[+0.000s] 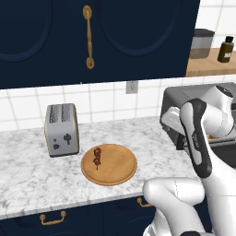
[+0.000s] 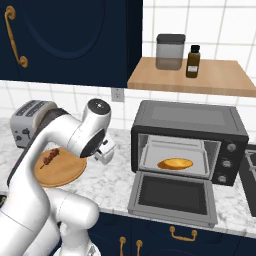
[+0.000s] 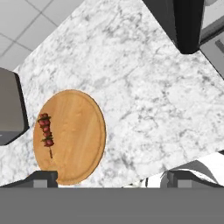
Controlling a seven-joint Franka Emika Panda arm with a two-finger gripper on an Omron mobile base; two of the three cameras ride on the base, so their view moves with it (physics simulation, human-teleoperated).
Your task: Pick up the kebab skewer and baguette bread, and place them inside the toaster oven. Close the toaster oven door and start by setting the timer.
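1. Kebab skewer [image 1: 97,157] lies flat on the round wooden board [image 1: 117,171], toward the board's toaster side. I count a few dark red and brown chunks on a thin stick. It also shows in my right base view [image 2: 50,157] and hand view [image 3: 46,134].
2. Board sits on the marble counter [image 1: 27,170], just beside the silver two-slot toaster [image 1: 61,129], which stands upright against the tiled wall.
3. Baguette bread [image 2: 175,163] rests inside the toaster oven [image 2: 190,120], on the tray, roughly centred.
4. Toaster oven door [image 2: 175,197] hangs fully down, glass facing up, out over the counter edge.
5. Gripper [image 3: 111,178] hovers over bare marble between the board and the oven, well above the surface. I see its two dark fingertips [image 3: 43,178] far apart at the bottom of the hand view, spread wide, with nothing between them.
6. From the right base view, the hand [image 2: 105,150] sits near the board's oven-side edge, touching neither board nor oven.
7. Shelf [image 2: 200,75] above the oven carries a grey canister [image 2: 170,51] and a dark brown bottle [image 2: 193,61], side by side.
8. Wall outlet [image 1: 132,86] is set in the tiles under the navy upper cabinets [image 1: 55,41].
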